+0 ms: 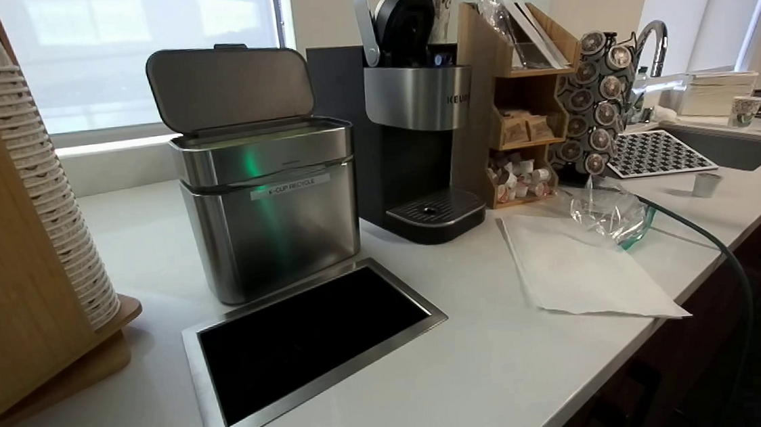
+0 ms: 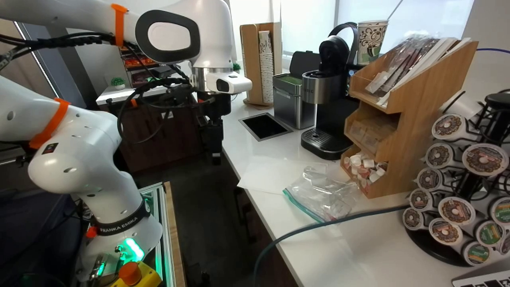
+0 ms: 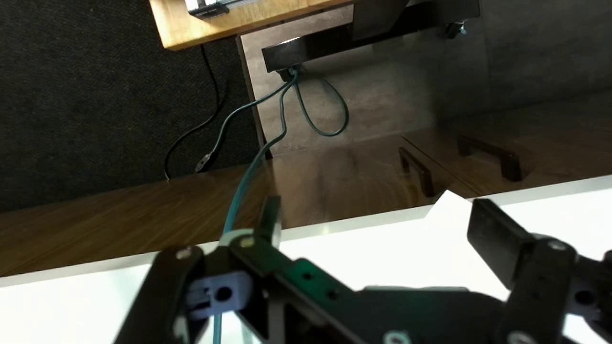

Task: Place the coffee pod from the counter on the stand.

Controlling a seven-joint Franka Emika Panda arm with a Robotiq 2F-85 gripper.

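The coffee pod (image 1: pixel 706 184), a small pale cup, sits on the off-white counter (image 1: pixel 487 361) near its front edge, right of the stand in an exterior view. I do not find it elsewhere. The stand (image 1: pixel 589 105) is a dark wire tower with rows of round pods. It also shows at the right of an exterior view (image 2: pixel 458 187). My gripper (image 2: pixel 215 153) hangs pointing down by the counter's front edge, well away from stand and pod. In the wrist view the gripper (image 3: pixel 377 220) has its fingers wide apart with nothing between them.
A wooden organizer (image 2: pixel 418 139) and coffee machine (image 2: pixel 322 103) stand beside the stand. White paper (image 2: pixel 267 173), a plastic bag (image 2: pixel 322 195) and a green cable (image 2: pixel 303 229) lie on the counter. A steel bin (image 1: pixel 279 215) stands behind the dark opening (image 1: pixel 322 340). A patterned mat (image 1: pixel 661 153) lies by the sink.
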